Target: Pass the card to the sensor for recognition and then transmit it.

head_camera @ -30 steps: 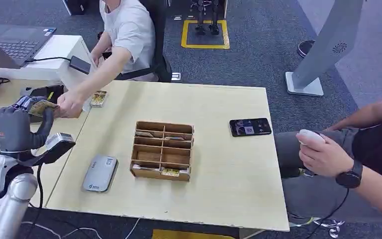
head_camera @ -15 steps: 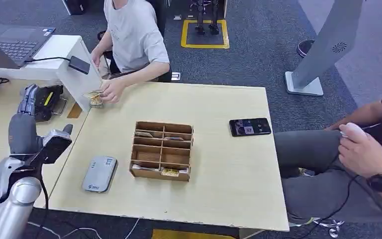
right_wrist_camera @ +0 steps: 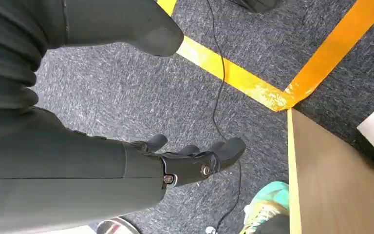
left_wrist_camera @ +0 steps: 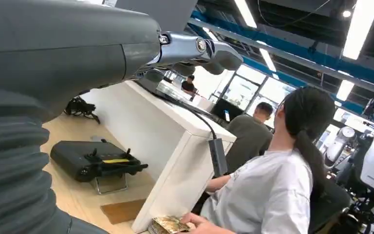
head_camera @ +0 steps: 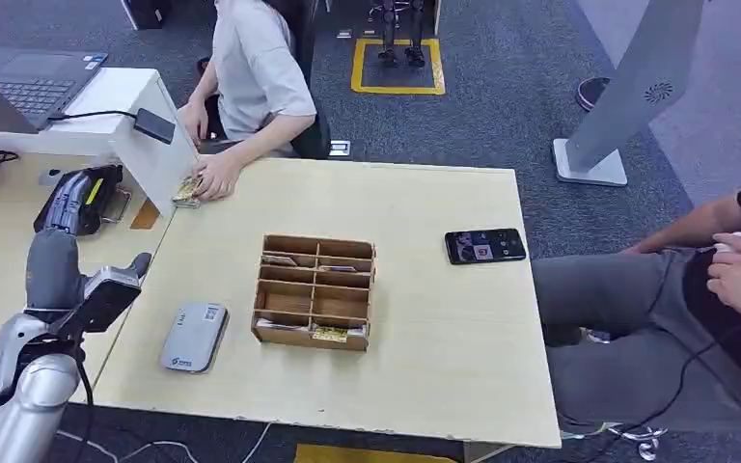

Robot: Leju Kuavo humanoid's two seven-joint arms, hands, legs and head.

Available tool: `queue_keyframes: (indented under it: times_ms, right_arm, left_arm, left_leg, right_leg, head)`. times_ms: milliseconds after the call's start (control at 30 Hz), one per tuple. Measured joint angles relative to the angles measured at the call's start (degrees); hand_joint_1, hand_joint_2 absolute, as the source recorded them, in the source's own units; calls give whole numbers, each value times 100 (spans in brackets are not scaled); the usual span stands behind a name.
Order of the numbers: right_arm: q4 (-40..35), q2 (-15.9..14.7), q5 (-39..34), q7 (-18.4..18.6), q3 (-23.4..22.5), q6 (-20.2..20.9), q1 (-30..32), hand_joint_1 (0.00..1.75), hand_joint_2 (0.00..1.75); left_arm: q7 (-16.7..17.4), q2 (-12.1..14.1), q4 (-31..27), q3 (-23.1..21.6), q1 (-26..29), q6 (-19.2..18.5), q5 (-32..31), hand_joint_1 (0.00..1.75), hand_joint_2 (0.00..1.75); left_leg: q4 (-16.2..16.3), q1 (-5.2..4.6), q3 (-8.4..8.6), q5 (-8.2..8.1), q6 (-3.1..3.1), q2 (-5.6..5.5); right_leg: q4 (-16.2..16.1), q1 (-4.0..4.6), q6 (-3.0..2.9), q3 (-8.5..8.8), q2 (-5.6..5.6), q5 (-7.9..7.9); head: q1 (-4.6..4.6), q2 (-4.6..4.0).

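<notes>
My left hand [head_camera: 56,253] hangs over the left table with its fingers [head_camera: 69,204] stretched forward, apart and holding nothing. The left wrist view shows the same hand [left_wrist_camera: 58,58] with straight fingers [left_wrist_camera: 199,48] and an empty palm. The card [head_camera: 186,190] lies on a small stack beside the white box, under the fingers of a seated person's hand [head_camera: 217,177]; the stack [left_wrist_camera: 168,224] also appears in the left wrist view. A grey sensor [head_camera: 193,336] lies flat on the near left of the light wooden table [head_camera: 434,338]. My right hand [right_wrist_camera: 141,170] hangs over the carpet, fingers [right_wrist_camera: 199,156] loosely apart, empty.
A wooden compartment box [head_camera: 315,289] with cards stands mid-table, a black phone [head_camera: 485,245] to its right. A black device [head_camera: 92,196] and a white box [head_camera: 145,125] with a laptop stand at far left. A second person [head_camera: 733,280] sits at the right edge.
The seated person took the card from my left hand and laid it on the stack by the white box. My left hand drew back and lower, empty. The person on the right pulled a hand back.
</notes>
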Motion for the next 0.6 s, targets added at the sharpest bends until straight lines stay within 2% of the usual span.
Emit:
queue_keyframes:
  times_ms: [100, 233, 300, 367, 467, 533, 600]
  right_arm:
    - [9, -2, -44, -31, -22, -9, 15, 0, 175]
    - [50, -33, -118, -138, -103, -20, 67, 0, 175]
    - [63, -57, -122, -201, -129, -20, 74, 0, 175]
    - [63, -72, -140, -223, -149, -17, 72, 0, 175]
    - [63, -76, -173, -223, -199, -15, 63, 0, 175]
    - [63, -76, -168, -205, -221, -2, 50, 0, 175]
    - [61, -76, -162, -203, -232, 7, 46, 0, 175]
  left_arm:
    - [-230, 20, -138, -31, 77, -495, 116, 0, 175]
    - [-506, 120, -754, -495, 320, -1604, 121, 0, 175]
    - [-634, 212, -1019, -827, 406, -1755, -97, 0, 175]
    - [-752, 302, -1229, -1153, 477, -1739, -429, 0, 175]
    - [-789, 337, -1500, -1721, 566, -1389, -1289, 0, 175]
    - [-611, 358, -1578, -2143, 555, -1032, -2100, 0, 175]
    - [-454, 404, -1591, -2549, 550, -821, -2418, 0, 175]
  left_leg:
    - [0, 0, 0, 0, 0, 0]
    - [0, -1, -4, -3, -2, 0]
    - [0, -2, -6, -3, -2, 0]
    - [0, -2, -5, -3, -2, 1]
    - [1, -2, -4, -3, -2, -3]
    - [0, -2, -3, -3, -2, -3]
    - [1, -1, -2, -3, -2, -2]
  right_leg:
    - [0, 0, 0, -1, 1, 0]
    - [-3, -1, 1, -3, 0, -1]
    - [-3, -1, 1, -4, 1, -1]
    - [-3, -2, 1, -5, 2, -1]
    - [-4, -1, 1, -14, -3, -1]
    - [-3, -1, 1, -12, -3, -1]
    - [-2, -1, 0, -3, -1, 0]
  head:
    - [0, 0]
    - [2, 0]
    - [2, 0]
    - [2, 2]
    - [0, 0]
    - [0, 2]
    - [0, 2]
